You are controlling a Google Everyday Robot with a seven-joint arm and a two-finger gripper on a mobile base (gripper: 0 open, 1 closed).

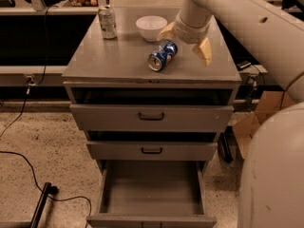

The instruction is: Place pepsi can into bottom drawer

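From my station I see the pepsi can [162,55] lying on its side on the grey tabletop [114,58], right of centre. It is a small blue cylinder with white and red markings, and its silver rim faces me and a little left. The tool [184,47] hangs just behind and to the right of it on the end of a thick cream arm [237,18]. Its two pale yellow wedge-shaped fingers [203,50] are spread wide and hold nothing. One finger sits near the can's far end and the other is off to the can's right (I cannot tell whether the near one touches the can).

Behind the can stands a round white bowl [151,27] with a smooth gloss. Further left is a silver-and-green can [107,22], upright near the left edge.

The cabinet is matte grey sheet metal with square edges. The top drawer [109,118] and middle drawer [114,151] are shallow, each with a slim black handle, and both are pulled out slightly. The bottom drawer [151,189] is pulled out much further, deep and wide, showing a plain flat grey floor between straight walls.

The floor [42,137] around the cabinet is speckled, with a black cable [19,156] looping across it on the left. A brown cardboard box [259,120] sits to the right.
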